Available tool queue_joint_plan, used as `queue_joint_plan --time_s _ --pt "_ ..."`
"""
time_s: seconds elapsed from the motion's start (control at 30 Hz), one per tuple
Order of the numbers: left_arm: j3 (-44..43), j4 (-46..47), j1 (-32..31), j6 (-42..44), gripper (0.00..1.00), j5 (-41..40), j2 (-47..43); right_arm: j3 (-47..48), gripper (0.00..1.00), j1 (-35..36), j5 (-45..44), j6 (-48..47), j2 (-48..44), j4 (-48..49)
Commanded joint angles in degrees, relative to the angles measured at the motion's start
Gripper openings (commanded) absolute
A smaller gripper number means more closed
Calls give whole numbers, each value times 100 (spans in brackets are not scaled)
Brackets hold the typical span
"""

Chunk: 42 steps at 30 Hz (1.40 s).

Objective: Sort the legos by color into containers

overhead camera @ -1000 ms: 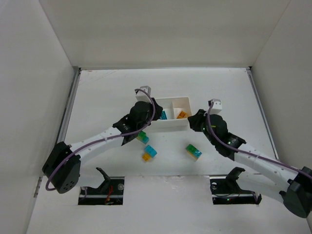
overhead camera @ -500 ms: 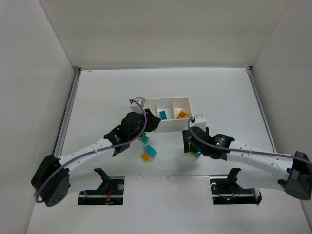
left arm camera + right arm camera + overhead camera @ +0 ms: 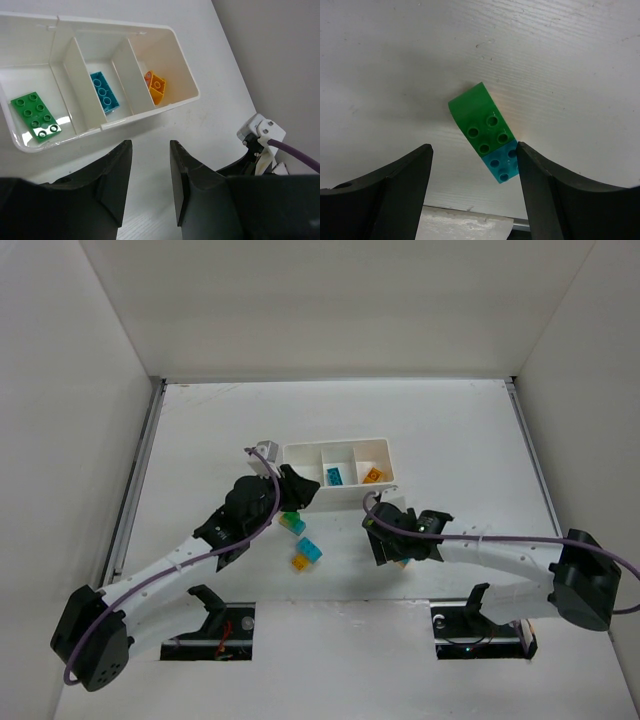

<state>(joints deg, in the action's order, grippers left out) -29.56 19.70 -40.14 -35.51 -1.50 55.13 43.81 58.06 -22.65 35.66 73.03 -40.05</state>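
Right below the right gripper [image 3: 474, 150], between its wide-spread, empty fingers, a green-and-cyan lego stack [image 3: 482, 135] lies on the table [image 3: 560, 60], skewed to the jaws. I'd twist the wrist so the pads meet its long sides, drop straight down, then close, or it'll probably squirt out. The left gripper [image 3: 150, 146] is empty too, with a narrow gap. Just ahead of it is the white tray [image 3: 186, 80], with a green brick [image 3: 36, 116] left, a cyan brick [image 3: 104, 91] middle and an orange brick [image 3: 157, 86] right.

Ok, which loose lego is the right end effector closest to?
The green-and-cyan brick, between its open fingers; the other loose bricks lie nearer the left arm.
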Motion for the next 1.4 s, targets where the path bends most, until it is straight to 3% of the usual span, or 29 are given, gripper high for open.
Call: queue_joint_plan --time_s 0.0,0.63,0.83,1.37 --pt "100 315 116 -105 34 281 -161 163 73 -150 16 -68 105 15" --pt "170 482 222 -229 34 466 -73 75 73 -318 -143 -94 -474 77" --pt "179 526 239 -246 34 466 -29 -66 73 -318 -99 -94 -211 129" --pt "179 526 257 -255 34 484 -38 -57 58 -458 174 -182 281 437"
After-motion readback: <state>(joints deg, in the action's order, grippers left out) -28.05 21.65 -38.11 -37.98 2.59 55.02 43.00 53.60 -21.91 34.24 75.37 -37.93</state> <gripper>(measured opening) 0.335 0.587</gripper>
